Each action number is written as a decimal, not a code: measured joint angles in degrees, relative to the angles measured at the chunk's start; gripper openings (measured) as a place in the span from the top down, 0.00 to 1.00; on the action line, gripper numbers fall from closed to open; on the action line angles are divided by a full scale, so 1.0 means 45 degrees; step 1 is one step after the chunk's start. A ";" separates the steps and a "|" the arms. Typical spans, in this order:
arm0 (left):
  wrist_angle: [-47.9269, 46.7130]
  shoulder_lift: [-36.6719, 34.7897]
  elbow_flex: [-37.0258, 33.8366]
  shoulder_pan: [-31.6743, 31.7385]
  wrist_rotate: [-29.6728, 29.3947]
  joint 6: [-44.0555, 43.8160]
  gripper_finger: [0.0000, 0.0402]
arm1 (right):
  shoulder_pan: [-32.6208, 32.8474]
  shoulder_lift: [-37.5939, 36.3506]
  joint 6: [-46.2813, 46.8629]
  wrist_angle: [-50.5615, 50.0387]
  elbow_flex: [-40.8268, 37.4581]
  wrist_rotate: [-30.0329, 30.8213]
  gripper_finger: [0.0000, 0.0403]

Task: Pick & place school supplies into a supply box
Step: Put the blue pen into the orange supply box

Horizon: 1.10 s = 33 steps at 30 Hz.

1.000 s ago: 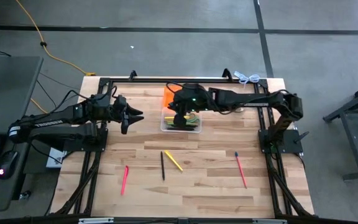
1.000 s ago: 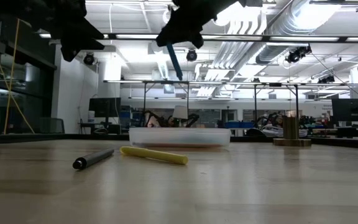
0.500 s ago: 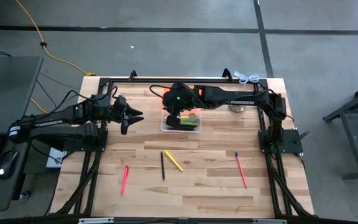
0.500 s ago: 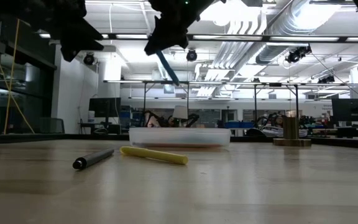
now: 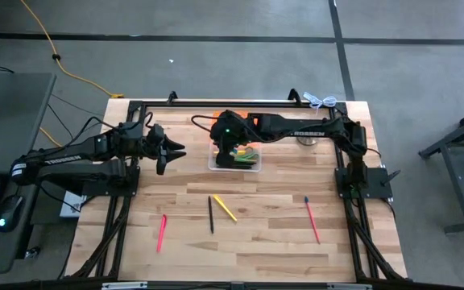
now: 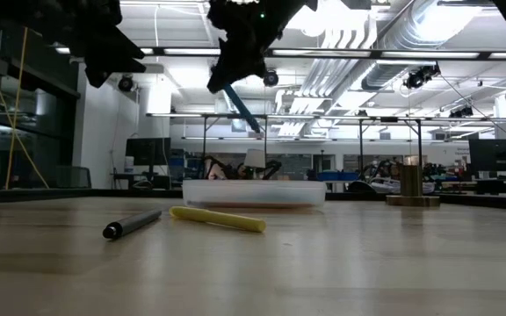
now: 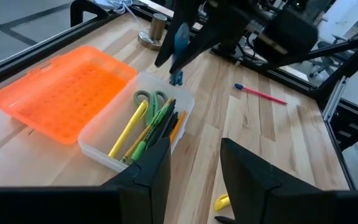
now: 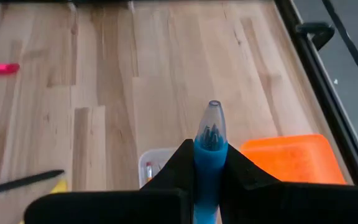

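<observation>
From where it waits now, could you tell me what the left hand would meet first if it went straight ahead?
Probably the right hand and its blue pen, just ahead of the open left hand; depth is hard to judge.

A: What sits on the table point(image 7: 278, 124)?

B: A clear supply box point(image 7: 138, 134), just beside an orange lid-like piece point(image 7: 64, 90) that touches its long side. Inside lie green-handled scissors point(image 7: 149, 98), a yellow pen point(image 7: 126, 130), green markers point(image 7: 148, 137) and darker pencils.

A: Above the box?

B: The right gripper point(image 7: 180, 43) hangs over the box's left end, clamped on a blue pen point(image 7: 180, 46), tip down, clear of the box.

A: Elsewhere?

B: A pink pen with a blue end point(image 7: 260, 93) lies well apart toward the table's right edge. A silver bell point(image 7: 158, 28) stands beyond the orange piece. The left gripper point(image 7: 194, 165) has its fingers spread, nothing between them.
</observation>
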 joint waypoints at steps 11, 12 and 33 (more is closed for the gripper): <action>-0.0620 -0.0578 0.0015 0.0000 -0.0028 -0.0004 0.58 | 0.0000 0.0798 0.0005 -0.0851 0.0000 -0.0003 0.96; -0.0679 -0.0655 0.0012 0.0000 -0.0029 0.0000 0.58 | 0.0000 0.0885 0.0005 -0.0970 -0.0005 -0.0001 0.96; -0.1023 -0.0918 0.0005 0.0000 -0.0009 -0.0052 0.58 | -0.0257 0.2392 -0.0533 -0.1943 -0.0010 0.1423 0.96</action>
